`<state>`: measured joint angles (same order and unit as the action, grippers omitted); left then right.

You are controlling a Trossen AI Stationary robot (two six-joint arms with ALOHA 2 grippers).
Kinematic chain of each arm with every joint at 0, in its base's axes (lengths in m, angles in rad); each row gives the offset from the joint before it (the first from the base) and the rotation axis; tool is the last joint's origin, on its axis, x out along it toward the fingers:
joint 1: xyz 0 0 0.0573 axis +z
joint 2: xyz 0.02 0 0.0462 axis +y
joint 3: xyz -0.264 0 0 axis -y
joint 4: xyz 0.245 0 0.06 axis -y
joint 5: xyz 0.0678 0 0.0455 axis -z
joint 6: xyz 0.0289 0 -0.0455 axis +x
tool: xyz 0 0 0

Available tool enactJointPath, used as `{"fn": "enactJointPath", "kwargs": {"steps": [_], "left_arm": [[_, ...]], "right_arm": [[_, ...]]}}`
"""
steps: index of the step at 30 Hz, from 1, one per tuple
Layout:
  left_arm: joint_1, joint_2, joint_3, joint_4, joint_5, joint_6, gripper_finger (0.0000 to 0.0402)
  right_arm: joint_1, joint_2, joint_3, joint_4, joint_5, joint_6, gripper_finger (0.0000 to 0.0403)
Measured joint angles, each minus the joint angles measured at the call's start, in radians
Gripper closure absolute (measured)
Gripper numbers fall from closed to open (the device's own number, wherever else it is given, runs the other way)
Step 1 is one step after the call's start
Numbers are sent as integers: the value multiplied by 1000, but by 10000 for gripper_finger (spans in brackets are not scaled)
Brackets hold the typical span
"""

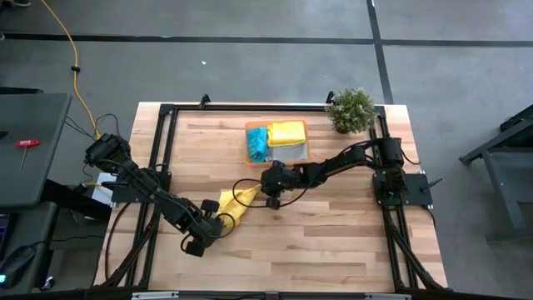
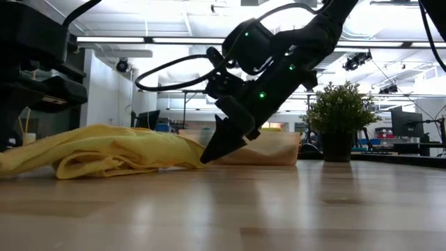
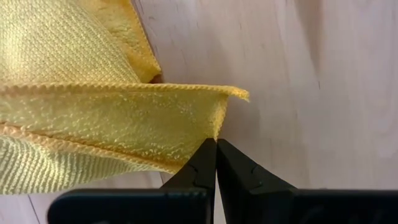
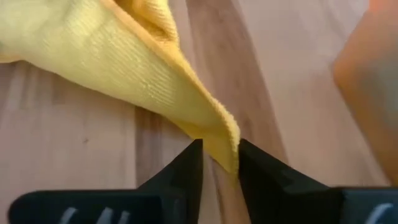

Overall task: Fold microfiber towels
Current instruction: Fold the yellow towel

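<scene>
A yellow microfiber towel (image 1: 231,206) lies crumpled on the wooden table (image 1: 333,242) between my two grippers, bunched in loose folds in the low view (image 2: 104,150). My left gripper (image 1: 218,223) is at its near-left end, shut on it. My right gripper (image 1: 254,196) is at its far-right corner, fingers closing onto it. A folded yellow towel (image 1: 287,133) and a teal-blue towel (image 1: 257,143) lie in the orange tray (image 1: 300,154). My left gripper pinches the towel's hemmed edge (image 3: 214,127) between its two fingertips, next to a corner (image 3: 239,93). The fingers come steeply from above. The held edge stands raised; the cloth behind it rests on the table. My right gripper has the towel's pointed corner (image 4: 225,140) between its two fingers (image 4: 193,158). The fingers slant down from the table's right side. The corner hangs just off the wood, while the towel behind it lies slack on the table.
The orange tray stands just behind the right gripper, also seen in the low view (image 2: 279,150). A potted plant (image 1: 351,110) stands at the far right corner. Bare wood spreads across the table's near half and right side.
</scene>
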<state>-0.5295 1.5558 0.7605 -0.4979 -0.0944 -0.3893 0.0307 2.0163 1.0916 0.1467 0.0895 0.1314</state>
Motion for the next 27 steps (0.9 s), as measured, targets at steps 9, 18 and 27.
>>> {"fn": "enactJointPath", "kwargs": {"steps": [9, 18, 27], "left_arm": [[66, -89, 0, -85, 34, -76, 401], [289, -467, 10, -107, 14, -63, 401], [664, -596, 94, 37, -19, 91, 401]], "right_arm": [[-30, -94, 0, -130, -135, 75, 396], [-120, -424, 0, -330, -212, 62, 402], [-207, -629, 23, -391, -170, 206, 402]]}}
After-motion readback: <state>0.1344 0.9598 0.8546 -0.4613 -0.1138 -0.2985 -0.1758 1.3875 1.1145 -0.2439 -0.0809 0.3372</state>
